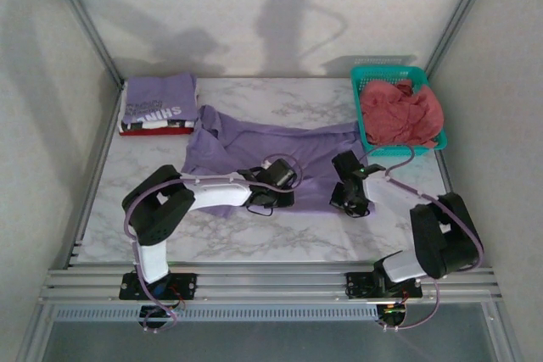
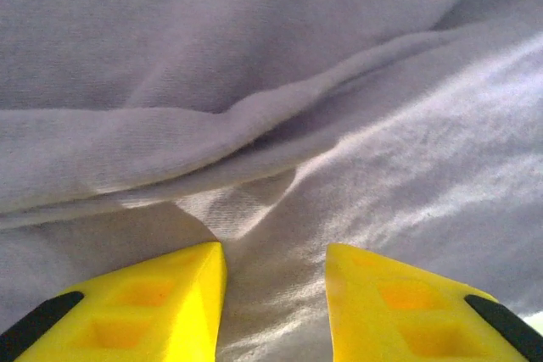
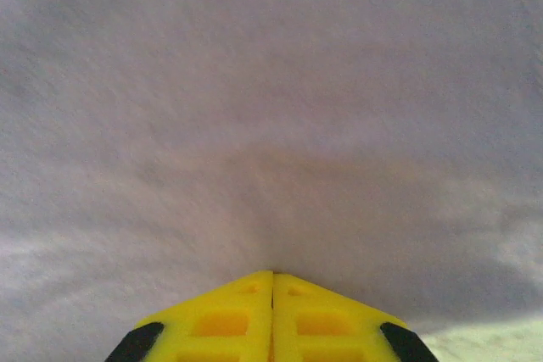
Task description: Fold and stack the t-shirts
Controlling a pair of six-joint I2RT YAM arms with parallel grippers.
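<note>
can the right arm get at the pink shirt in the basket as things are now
Probably yes: the coral-pink t-shirt lies in the open-topped teal basket on that arm's side, with nothing between. But the right fingers look shut on the lavender t-shirt, so they must release first.

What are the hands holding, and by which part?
The right hand is shut on the lavender t-shirt, apparently pinching its near edge by the right corner. The left hand is open over the fabric, gripping nothing.
</note>
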